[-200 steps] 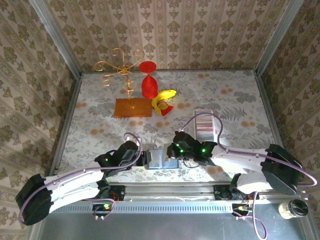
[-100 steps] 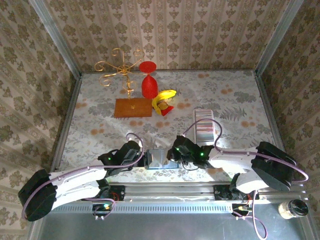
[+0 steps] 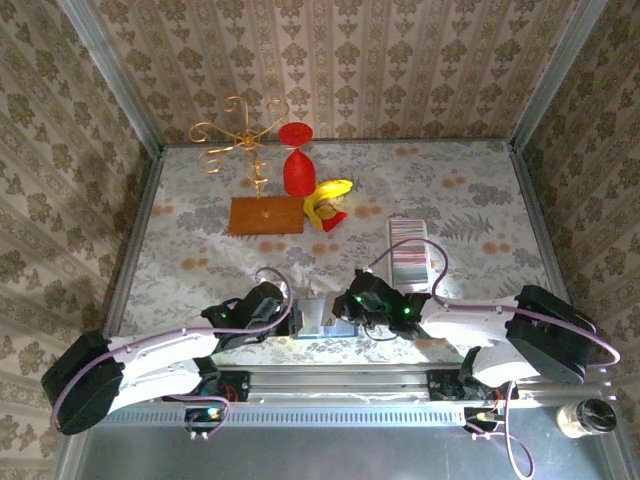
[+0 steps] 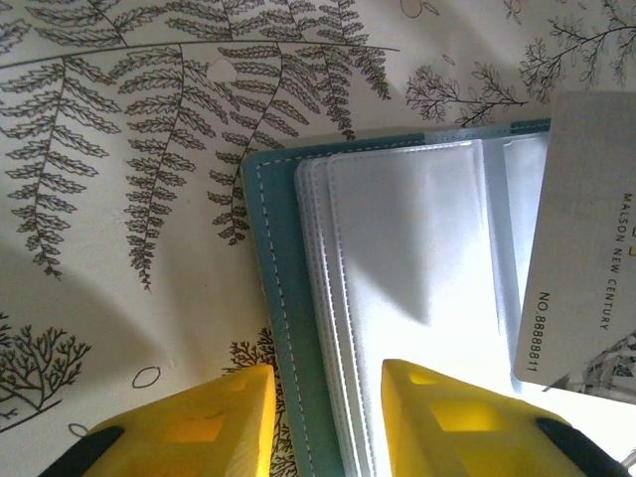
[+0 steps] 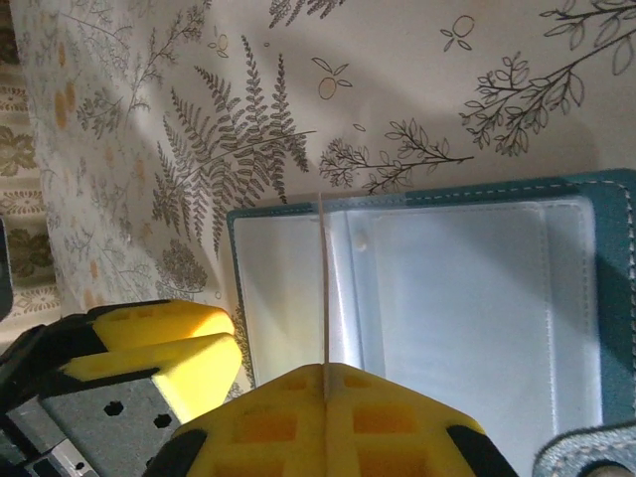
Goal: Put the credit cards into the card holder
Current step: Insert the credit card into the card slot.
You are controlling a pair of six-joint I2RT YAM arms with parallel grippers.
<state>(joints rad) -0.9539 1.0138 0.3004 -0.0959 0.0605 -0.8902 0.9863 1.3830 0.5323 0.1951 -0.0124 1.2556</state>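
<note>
Above the teal, clear-sleeved card holder (image 5: 447, 298), the right tool (image 5: 325, 383) pinches a thin pale credit card (image 4: 588, 229).

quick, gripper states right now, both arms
left gripper: open, gripping nothing
right gripper: shut on a card, seen edge-on

Card (image 4: 586, 238) over open wallet (image 3: 320, 318); card holder (image 3: 410, 250) behind, rightward.
</note>
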